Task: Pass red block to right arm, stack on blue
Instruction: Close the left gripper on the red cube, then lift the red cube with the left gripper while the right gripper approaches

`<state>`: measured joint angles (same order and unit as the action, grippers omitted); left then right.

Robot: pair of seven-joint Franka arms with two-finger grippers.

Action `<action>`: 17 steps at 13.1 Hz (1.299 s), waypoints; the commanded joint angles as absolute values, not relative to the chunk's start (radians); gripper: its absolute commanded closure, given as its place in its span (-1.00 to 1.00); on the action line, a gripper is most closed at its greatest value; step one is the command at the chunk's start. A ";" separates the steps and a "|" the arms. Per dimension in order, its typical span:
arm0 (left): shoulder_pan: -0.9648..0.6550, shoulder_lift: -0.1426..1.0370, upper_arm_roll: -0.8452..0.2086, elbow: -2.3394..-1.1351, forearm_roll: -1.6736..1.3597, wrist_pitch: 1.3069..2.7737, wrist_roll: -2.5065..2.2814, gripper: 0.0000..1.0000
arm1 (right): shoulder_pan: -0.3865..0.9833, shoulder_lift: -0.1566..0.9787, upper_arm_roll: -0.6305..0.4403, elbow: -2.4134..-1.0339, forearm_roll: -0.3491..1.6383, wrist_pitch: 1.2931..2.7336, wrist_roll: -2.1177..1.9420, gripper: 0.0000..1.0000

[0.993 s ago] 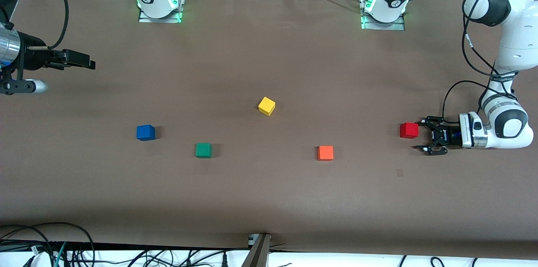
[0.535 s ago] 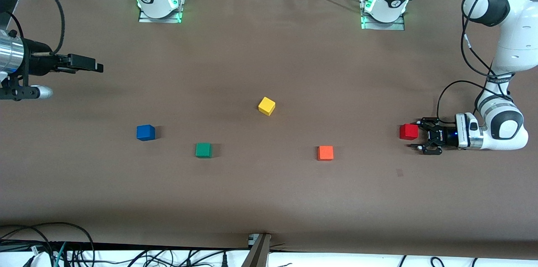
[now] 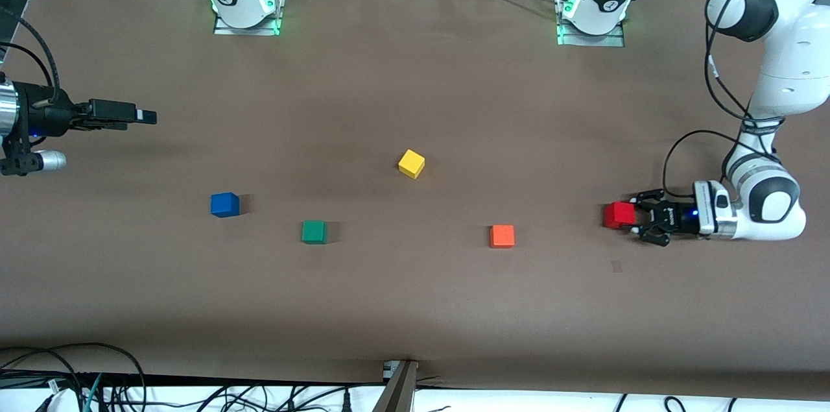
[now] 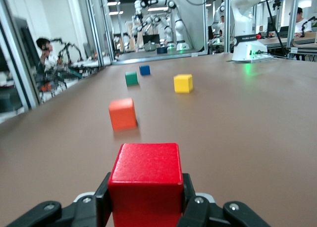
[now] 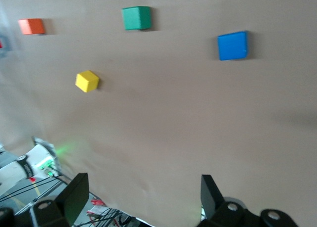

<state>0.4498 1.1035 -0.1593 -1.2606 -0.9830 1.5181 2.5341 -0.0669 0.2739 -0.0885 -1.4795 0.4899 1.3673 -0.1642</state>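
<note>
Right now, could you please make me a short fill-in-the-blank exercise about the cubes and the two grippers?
1. The left gripper is shut on the ___ block.
2. The right gripper is ___, holding nothing.
3. The green cube lies between the orange cube and the ___ cube.

Missing words: red; open; blue

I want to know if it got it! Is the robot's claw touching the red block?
Touching. In the left wrist view the left gripper has its black fingers pressed against both sides of the red block, no gap showing.
</note>
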 commanded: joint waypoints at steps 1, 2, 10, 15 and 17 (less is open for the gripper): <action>0.368 1.028 -0.152 -1.275 -1.040 1.529 2.492 1.00 | -0.101 0.305 -0.081 -1.482 0.581 1.356 -0.234 -1.00; 0.344 1.010 -0.164 -1.275 -1.072 1.529 2.450 1.00 | -0.113 0.319 -0.081 -1.482 0.612 1.351 -0.257 -1.00; 0.155 0.980 -0.423 -1.292 -1.360 1.929 2.221 1.00 | -0.138 0.501 -0.075 -1.483 0.917 1.327 -0.385 -1.00; -0.053 0.976 -0.477 -1.267 -1.546 2.231 2.122 1.00 | -0.065 0.590 -0.071 -1.483 1.132 1.382 -0.387 -1.00; -0.164 0.982 -0.492 -1.197 -1.610 2.394 2.039 1.00 | -0.011 0.610 -0.071 -1.482 1.173 1.465 -0.387 -1.00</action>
<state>-0.0920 0.9978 -0.4940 -1.2407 -1.5574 2.2946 2.1013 -0.0428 0.5960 -0.0681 -1.4894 1.1253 1.4216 -0.3710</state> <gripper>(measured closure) 0.441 0.000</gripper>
